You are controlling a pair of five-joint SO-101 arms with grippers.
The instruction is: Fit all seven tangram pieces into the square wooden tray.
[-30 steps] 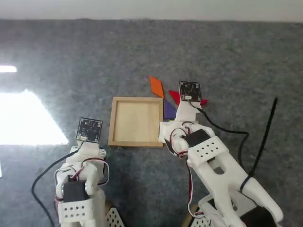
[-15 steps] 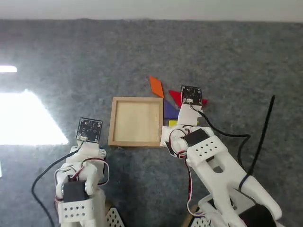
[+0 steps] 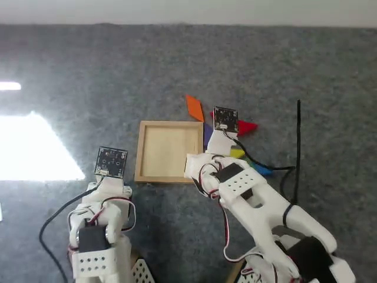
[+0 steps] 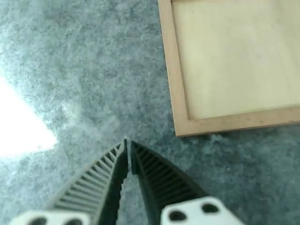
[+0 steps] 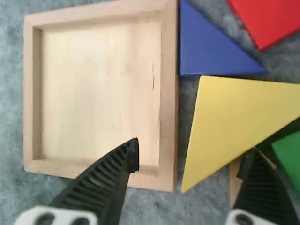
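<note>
The square wooden tray [image 3: 141, 152] lies empty in the middle of the grey mat. In the right wrist view, my right gripper [image 5: 192, 164] is open low over the tray's rim [image 5: 168, 93]. One finger [image 5: 126, 159] hangs above the tray floor, the other [image 5: 255, 176] beyond the yellow triangle [image 5: 234, 122]. Touching the rim is a blue triangle [image 5: 211, 47], with a red piece [image 5: 267, 18] past it and a green piece [image 5: 288, 150] beside the yellow one. From above, an orange piece [image 3: 194, 107], the red piece [image 3: 247, 126], the yellow piece [image 3: 237, 152] and a blue piece [image 3: 262, 170] cluster by the tray's right side. My left gripper [image 4: 127, 150] is shut over bare mat near a tray corner [image 4: 180, 129].
A black cable [image 3: 297, 147] runs down the right of the mat. A bright patch of glare [image 3: 35, 147] covers the left part. The left arm [image 3: 100, 218] stands at the front, left of the tray.
The right arm has swung left toward the tray, uncovering the yellow and blue pieces on its right. The cable shifted left. The left arm has not moved.
</note>
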